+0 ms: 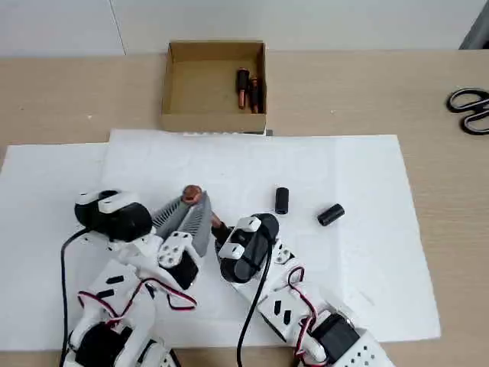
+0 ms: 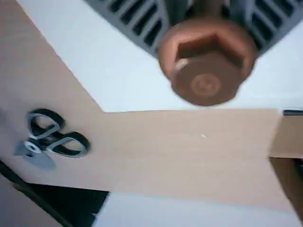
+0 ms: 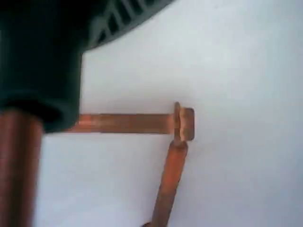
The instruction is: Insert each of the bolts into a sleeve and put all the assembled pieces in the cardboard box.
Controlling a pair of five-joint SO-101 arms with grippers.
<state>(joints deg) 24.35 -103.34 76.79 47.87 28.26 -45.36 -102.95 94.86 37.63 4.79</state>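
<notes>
Light wooden table (image 1: 367,92) is noted as the work surface, its near part covered by a white sheet (image 1: 344,168) on which both arms are placed.

Left pincer (image 1: 191,200): found closed on a copper bolt (image 2: 206,66). The shaft is gripped between the grey ribbed fingers (image 1: 174,215), and the hexagonal head is seen projecting just past the tips.

Right pincer (image 1: 221,229): placed just beside the left pincer, on its right. It is judged closed on a dark sleeve (image 3: 38,61), from one end of which a copper shaft (image 3: 16,170) is seen emerging. The held sleeve is carried above the sheet.

Below the right pincer, two loose bolts are recorded lying on the sheet. The first loose bolt (image 3: 128,123) lies flat, partly hidden behind the held sleeve. The second loose bolt (image 3: 168,184) lies at an angle, its end meeting the head of the first.

To the right of the right pincer, a nearer loose sleeve (image 1: 282,200) and a farther loose sleeve (image 1: 330,215) are noted on the sheet, apart from each other.

Well ahead of both pincers, past the sheet's far edge, the cardboard box (image 1: 214,121) is placed on bare table. Assembled pieces (image 1: 248,90) are seen inside, against the wall on the right pincer's side.

Scissors (image 1: 470,111) are recorded far to the right of the right pincer, on bare table.
</notes>
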